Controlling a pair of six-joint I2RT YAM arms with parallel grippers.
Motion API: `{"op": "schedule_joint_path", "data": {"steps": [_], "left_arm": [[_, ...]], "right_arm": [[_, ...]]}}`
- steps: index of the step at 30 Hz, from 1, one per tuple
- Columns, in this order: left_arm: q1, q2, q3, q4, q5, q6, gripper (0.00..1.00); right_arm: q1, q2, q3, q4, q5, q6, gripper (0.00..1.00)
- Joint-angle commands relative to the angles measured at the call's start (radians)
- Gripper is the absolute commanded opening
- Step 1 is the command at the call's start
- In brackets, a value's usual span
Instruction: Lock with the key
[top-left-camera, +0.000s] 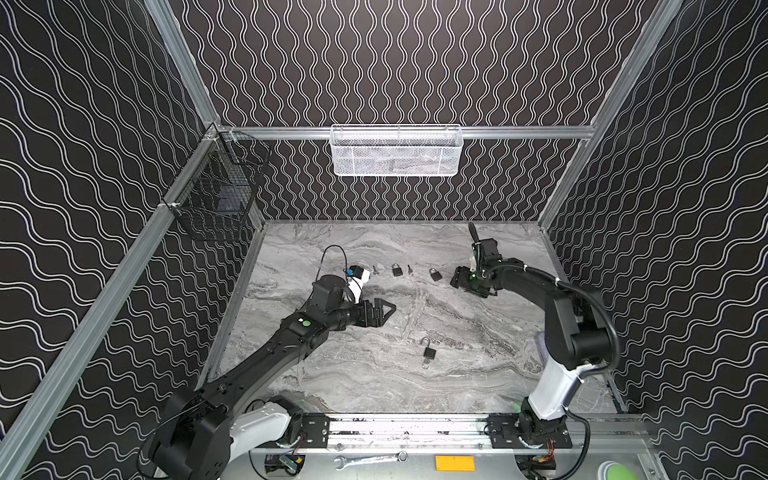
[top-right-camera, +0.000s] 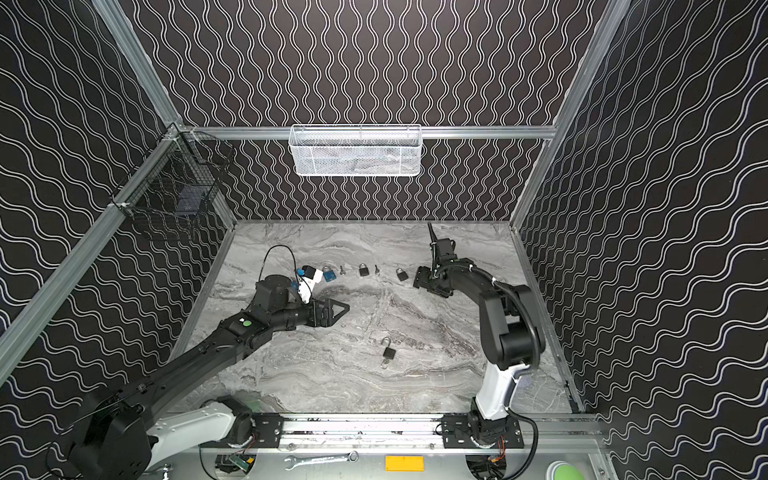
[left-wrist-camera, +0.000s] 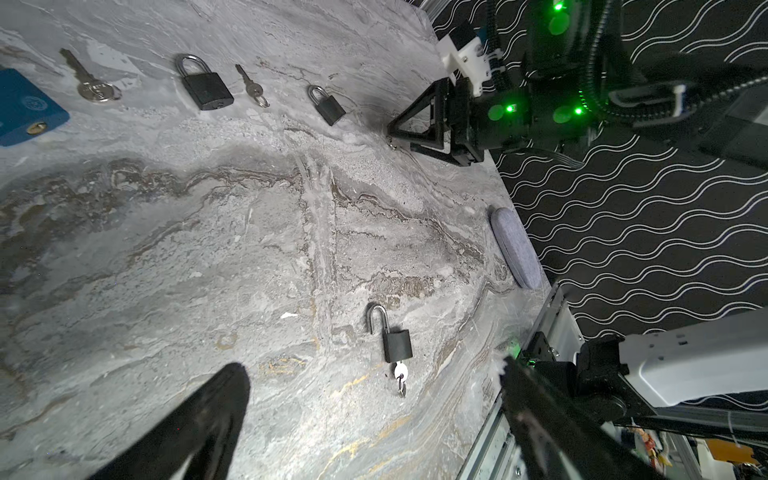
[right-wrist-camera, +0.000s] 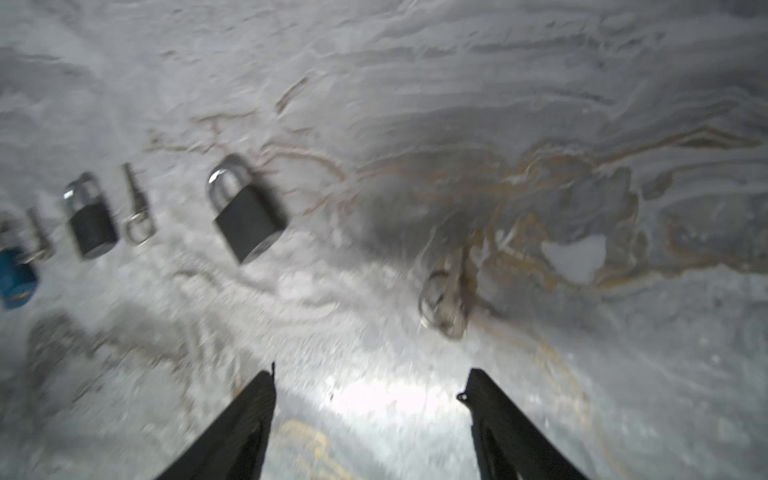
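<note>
Right claw (right-wrist-camera: 370, 380) sits low over the far right of the table (top-left-camera: 478, 353), jaws part-open and empty. The loose key (right-wrist-camera: 444, 299) lies flat just ahead of the tips and nearer one finger, not yet between them. Left claw (top-left-camera: 386, 308) is at left centre, spread wide, holding nothing. Open padlock (top-left-camera: 429, 353) lies mid-table toward the near side, shackle swung out, its own key (left-wrist-camera: 400, 371) in the base, well apart from both claws. Judged step: picking up the loose key. To do it well, centre the jaws on the bow and ring, come down until the tips meet the table, then pinch across the thin edges — a flat key squirts out easily. Keep clear of the shut padlock (right-wrist-camera: 249, 216) to its left. Unclear: the right wrist view is smeared, so the blade's direction cannot be read. In both top views the claw hides that key. The blue padlock (left-wrist-camera: 25, 108) is cut off at the frame edge.
</note>
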Motion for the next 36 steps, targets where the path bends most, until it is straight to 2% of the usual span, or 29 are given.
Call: {"op": "schedule_joint_path", "data": {"steps": [1,10,14,24,28,32,36], "left_arm": [[-0.001,-0.007,0.015,-0.013,-0.015,0.034,0.98],[-0.001,-0.015,0.036,-0.04,-0.02,0.048,0.99],[0.0,-0.017,0.04,-0.053,-0.031,0.053,0.99],[0.001,-0.002,0.046,-0.065,-0.033,0.058,0.99],[0.0,0.002,0.046,-0.073,-0.038,0.059,0.99],[0.001,0.001,0.044,-0.067,-0.034,0.059,0.99],[0.001,0.007,0.046,-0.068,-0.031,0.061,0.98]], "right_arm": [[0.003,0.037,0.03,-0.048,0.055,-0.005,0.7],[-0.006,0.114,0.056,-0.054,0.069,-0.014,0.62],[-0.008,0.153,0.09,-0.058,0.048,-0.031,0.48],[-0.009,0.229,0.194,-0.09,0.001,-0.064,0.26],[-0.011,0.217,0.18,-0.091,0.014,-0.061,0.25],[-0.01,0.189,0.134,-0.081,0.075,-0.06,0.31],[-0.012,0.137,0.072,-0.052,0.125,-0.072,0.32]]}}
